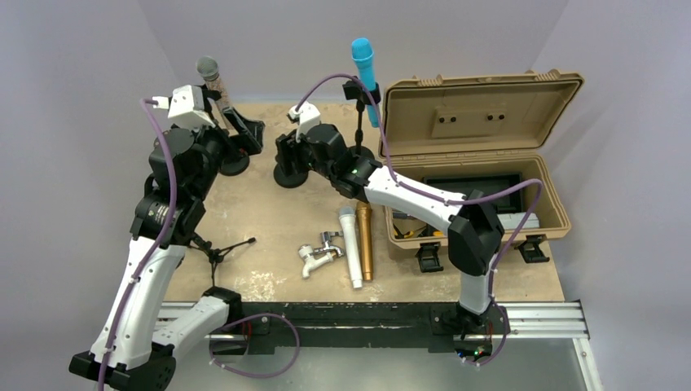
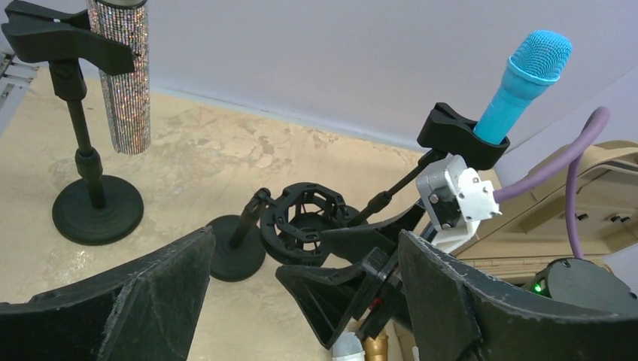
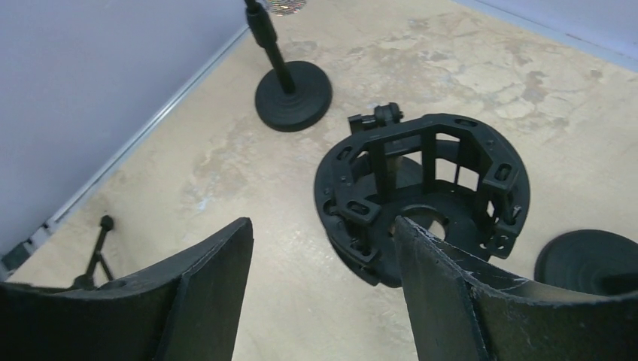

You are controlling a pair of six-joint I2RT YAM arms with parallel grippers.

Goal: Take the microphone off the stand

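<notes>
A silver glitter microphone [image 1: 209, 75] sits in a clip on a black stand at the back left; it also shows in the left wrist view [image 2: 126, 83]. A blue microphone [image 1: 363, 65] sits in the clip of a second stand [image 1: 358, 122], also seen in the left wrist view [image 2: 519, 83]. My left gripper [image 1: 246, 130] is open and empty, just right of the glitter microphone's stand [image 2: 96, 203]. My right gripper [image 1: 285, 155] is open and empty, its right finger beside an empty black shock mount [image 3: 421, 195].
A white microphone [image 1: 350, 244] and a gold microphone [image 1: 364, 240] lie on the table by white and chrome taps. An open tan case [image 1: 481, 163] stands at the right. A small black tripod [image 1: 220, 248] lies near the left arm.
</notes>
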